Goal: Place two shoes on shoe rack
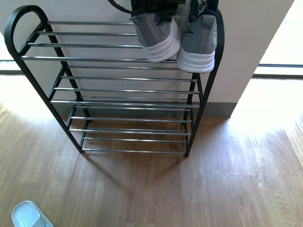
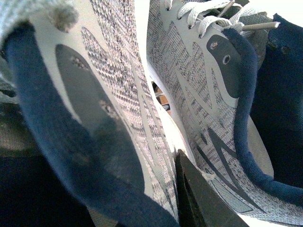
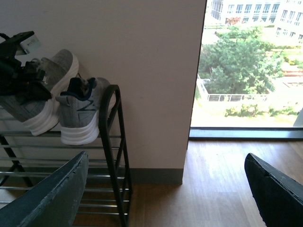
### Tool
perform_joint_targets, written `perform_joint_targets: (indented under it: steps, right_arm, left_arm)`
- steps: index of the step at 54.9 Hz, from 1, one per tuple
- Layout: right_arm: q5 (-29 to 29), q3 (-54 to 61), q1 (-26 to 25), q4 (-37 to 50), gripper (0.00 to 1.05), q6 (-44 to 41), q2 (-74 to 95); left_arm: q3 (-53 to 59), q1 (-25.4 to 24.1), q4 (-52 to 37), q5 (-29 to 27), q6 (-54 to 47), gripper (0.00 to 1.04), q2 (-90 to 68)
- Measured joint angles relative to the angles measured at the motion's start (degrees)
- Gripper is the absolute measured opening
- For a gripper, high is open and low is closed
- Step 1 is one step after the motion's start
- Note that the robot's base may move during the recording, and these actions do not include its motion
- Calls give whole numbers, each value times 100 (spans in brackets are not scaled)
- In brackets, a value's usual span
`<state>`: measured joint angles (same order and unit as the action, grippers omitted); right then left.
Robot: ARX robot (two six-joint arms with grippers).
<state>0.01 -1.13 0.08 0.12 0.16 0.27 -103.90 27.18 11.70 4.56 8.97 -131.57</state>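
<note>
Left pincer atop two shoes (top of rack).

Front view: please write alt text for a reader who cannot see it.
Two grey sneakers sit heels-out at the right end of a black shoe rack's top shelf; the left gripper holds the left sneaker.

Black left gripper (white label on top), matte charcoal right fingers, scuffed edges
</note>
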Motion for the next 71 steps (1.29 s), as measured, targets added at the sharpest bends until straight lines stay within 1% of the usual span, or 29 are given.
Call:
perform_joint_targets:
  steps: [13,25,53,54,57,64,71]
  right_arm:
    - [0,0,0,0,96,2,0]
    - [2,0,0,0,96,0,0]
    - [0,0,0,0,96,0,0]
    - [0,0,0,0,96,2,0]
    - [0,0,0,0,96,0,0]
    - [0,0,0,0,96,0,0]
    - [0,0,0,0,96,2,0]
  left_arm:
    - [264,7,-22,-142,17,2,52]
    - [269,-87,92,-302,72,2,52]
    - [-356,-72,466,-258,76,3,-308]
    - [-369,-72,479,-269,68,5,-313]
    - [-422,-70,501,-341,50,14,-328]
    - [-376,-59,232,-352,39,44,-289]
    - [157,33,-219,-658,103,72,120]
